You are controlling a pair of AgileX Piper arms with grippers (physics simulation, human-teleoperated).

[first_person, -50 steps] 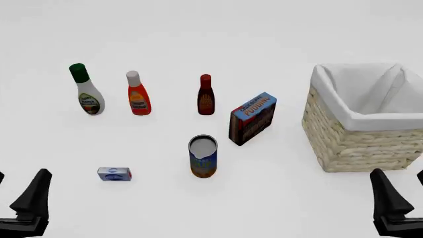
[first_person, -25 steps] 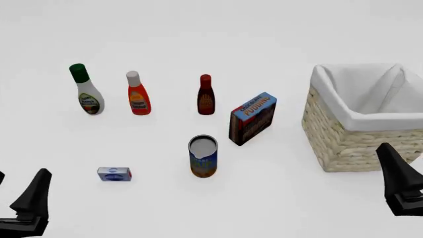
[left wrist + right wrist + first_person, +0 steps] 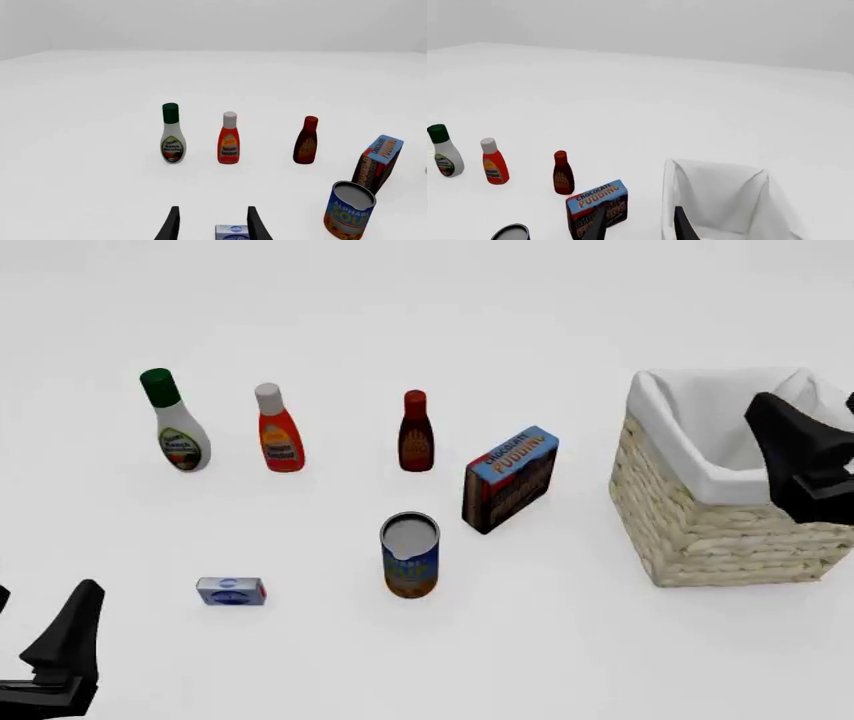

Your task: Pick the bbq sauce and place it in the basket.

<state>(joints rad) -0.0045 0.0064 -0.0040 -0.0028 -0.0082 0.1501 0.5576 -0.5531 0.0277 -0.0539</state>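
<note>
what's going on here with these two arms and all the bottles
Nothing is being held at this moment. The bbq sauce stands upright on the table, untouched, between the orange-red bottle and the pudding box. The right claw is open and raised in front of the basket, which has nothing in it as far as can be seen. The left claw is open too, low near the small blue box.
</note>
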